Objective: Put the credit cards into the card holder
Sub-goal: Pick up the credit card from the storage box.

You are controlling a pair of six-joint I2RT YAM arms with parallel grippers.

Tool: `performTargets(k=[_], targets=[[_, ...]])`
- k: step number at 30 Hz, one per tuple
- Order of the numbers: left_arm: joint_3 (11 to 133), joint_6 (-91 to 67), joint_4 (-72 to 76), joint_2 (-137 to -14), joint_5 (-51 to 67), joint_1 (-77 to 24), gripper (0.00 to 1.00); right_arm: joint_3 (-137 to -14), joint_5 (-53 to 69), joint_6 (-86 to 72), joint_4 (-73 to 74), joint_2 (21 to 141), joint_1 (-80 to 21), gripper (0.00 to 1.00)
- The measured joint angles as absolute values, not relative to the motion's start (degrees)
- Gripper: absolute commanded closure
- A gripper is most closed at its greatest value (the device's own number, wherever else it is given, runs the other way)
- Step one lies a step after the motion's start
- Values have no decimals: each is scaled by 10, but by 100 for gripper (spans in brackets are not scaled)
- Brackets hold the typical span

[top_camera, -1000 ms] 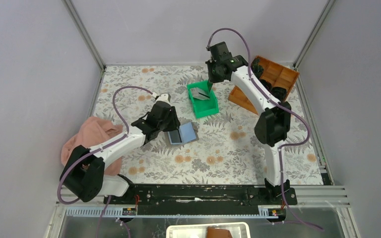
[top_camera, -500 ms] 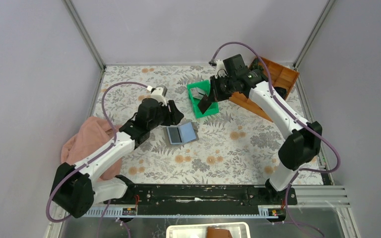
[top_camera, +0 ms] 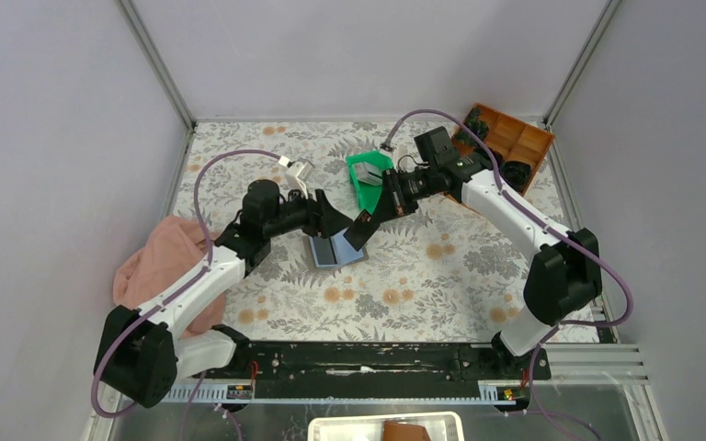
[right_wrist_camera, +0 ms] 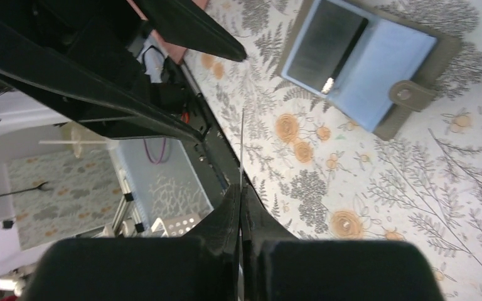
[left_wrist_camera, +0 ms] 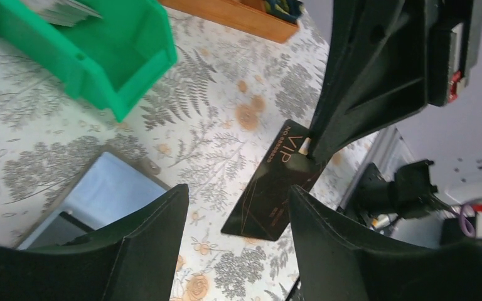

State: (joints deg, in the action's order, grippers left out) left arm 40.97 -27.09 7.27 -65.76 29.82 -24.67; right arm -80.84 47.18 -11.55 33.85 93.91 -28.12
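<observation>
Now: dark card pinched beside open wallet

My left gripper (left_wrist_camera: 235, 191) is spread wide, empty, near the flat grey folding wallet (right_wrist_camera: 364, 63), which lies open, blue inside up. My right gripper (left_wrist_camera: 309, 145) pinches a thin dark rectangular VIP card (left_wrist_camera: 275, 191) just beside it.

Walls (top_camera: 46, 138): plain pale grey panels on three sides | Corners: aluminium posts (top_camera: 155, 62) | Tabletop (top_camera: 404, 294): fern-and-flower print in grey and orange | Near edge: black rail (top_camera: 377, 356) | Light: even, soft shadows

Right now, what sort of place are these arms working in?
Probably a lab test cell: plain grey panel walls in metal framing, a floral cloth work surface, and a black mounting rail at the near edge.
</observation>
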Motion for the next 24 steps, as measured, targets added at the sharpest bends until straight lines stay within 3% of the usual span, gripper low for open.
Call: performTargets(k=[10, 20, 24], targets=[[407, -283, 107, -685, 405, -237, 36, -804, 551, -139, 292, 960, -281, 100], [404, -300, 125, -710, 469, -225, 67, -794, 595, -153, 270, 985, -281, 100], [400, -304, 134, -713, 489, -216, 73, -784, 611, -159, 258, 985, -281, 100]])
